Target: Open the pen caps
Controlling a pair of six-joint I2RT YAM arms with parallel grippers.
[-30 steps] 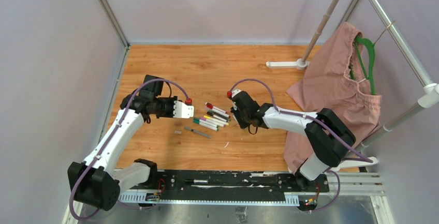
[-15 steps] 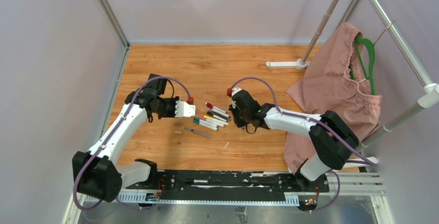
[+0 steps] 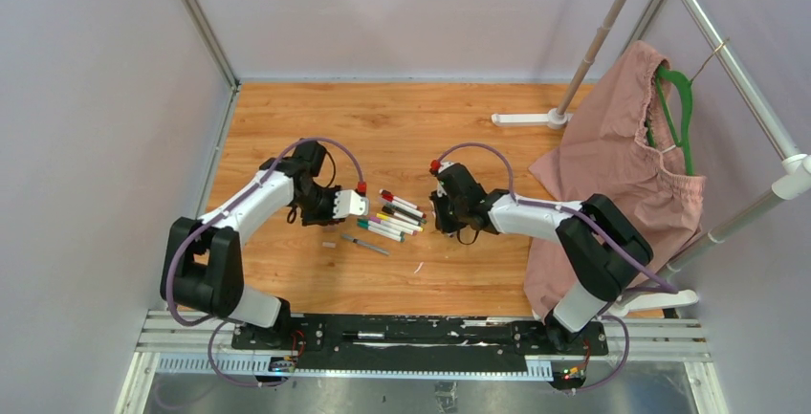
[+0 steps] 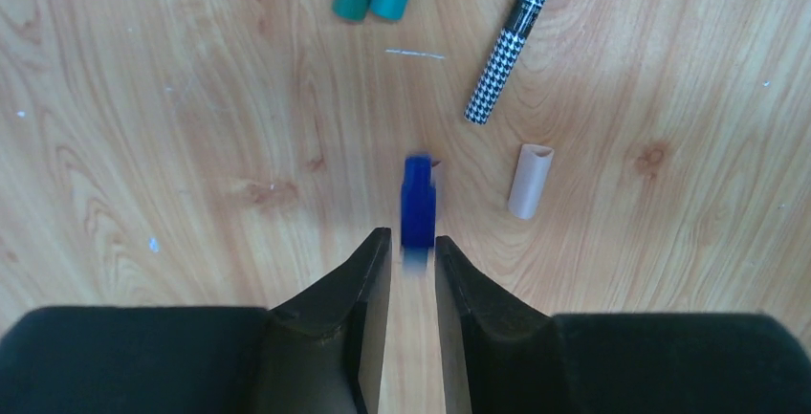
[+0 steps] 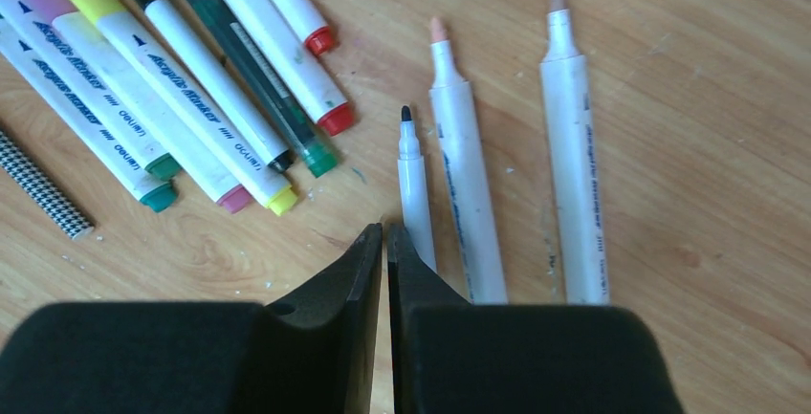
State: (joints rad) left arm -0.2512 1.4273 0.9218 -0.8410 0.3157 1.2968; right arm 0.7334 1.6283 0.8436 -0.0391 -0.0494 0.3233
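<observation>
Left gripper (image 4: 411,238): jaws narrowly apart, clamping nothing. Small blue plastic pen cap (image 4: 418,202) blurred just off tips, over wooden tabletop (image 4: 191,98).
Risk: cap rolls off toward loose pale grey cap (image 4: 529,180).
Right gripper (image 5: 384,230): fingers nearly together, empty, beside three uncapped white markers (image 5: 459,165); sideways nudge could scatter them.
Top and right wrist views show marker pile (image 3: 397,215) between arms.

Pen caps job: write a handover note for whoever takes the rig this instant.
Left gripper: jaws slightly apart, blue cap blurred at their tips, apparently dropping free.
Right gripper: shut, empty, next to the black-tipped marker.
Done: that marker and two pale-tipped markers lie uncapped; a pale cap lies loose on the table.
Left: the pile of capped markers; whether the checkered pen is capped is unclear.
</observation>
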